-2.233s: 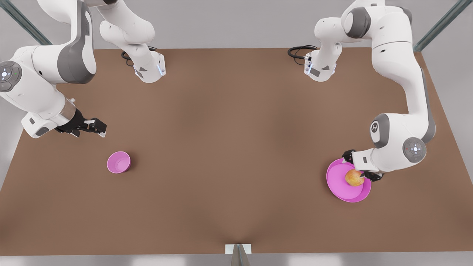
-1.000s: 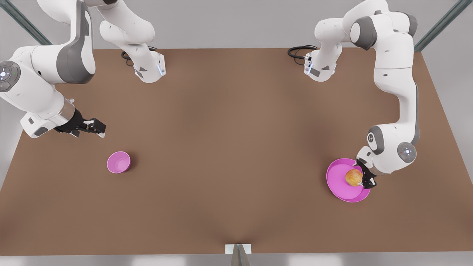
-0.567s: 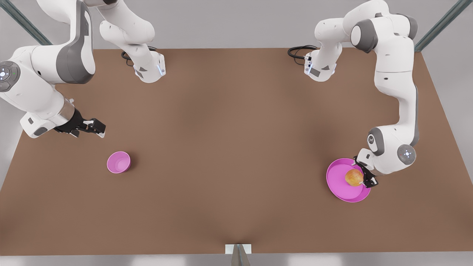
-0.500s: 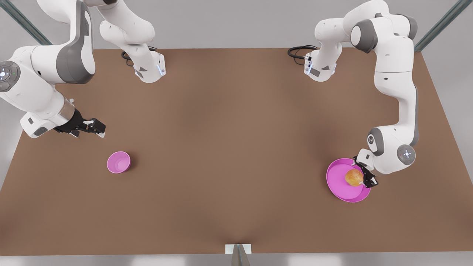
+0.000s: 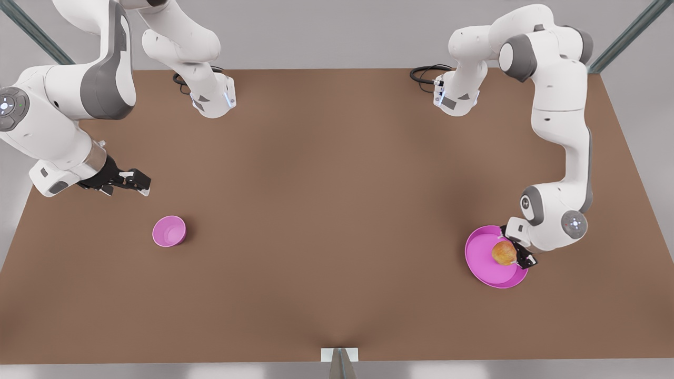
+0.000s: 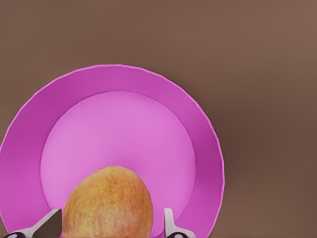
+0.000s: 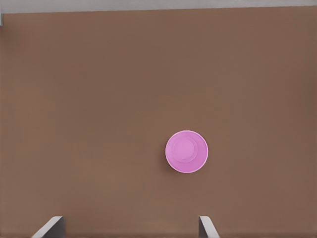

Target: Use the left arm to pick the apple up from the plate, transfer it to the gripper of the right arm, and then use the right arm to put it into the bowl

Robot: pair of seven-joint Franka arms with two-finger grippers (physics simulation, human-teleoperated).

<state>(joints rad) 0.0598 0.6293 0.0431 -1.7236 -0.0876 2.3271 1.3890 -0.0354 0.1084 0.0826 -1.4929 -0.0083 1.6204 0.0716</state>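
Brown and matte, the flat tabletop [image 5: 326, 221] carries everything in play. On the front view's right, the wide shallow magenta-pink plate [image 5: 482, 268] holds the small yellow-orange apple with a reddish blush [image 5: 504, 253], which sits toward the plate's edge nearest the arm. The left arm's black claw-like gripper [image 5: 518, 248] is down at the apple. In the left wrist view the apple [image 6: 108, 203] lies between the two pale fingertips [image 6: 169, 221], spread with a sliver of gap on each side, so nothing is pinched yet.

The step in hand appears to be the grasp. It would likely go best if the fingers close squarely across the fruit's widest part, evenly on both sides, since a round apple can roll or squirt out of an off-centre pinch, then lift straight up clear of the low rim.

On the front view's left, the right arm's slim black gripper [image 5: 138, 182] waits, fingers spread, above the table near the small deep magenta-pink bowl [image 5: 169, 231].
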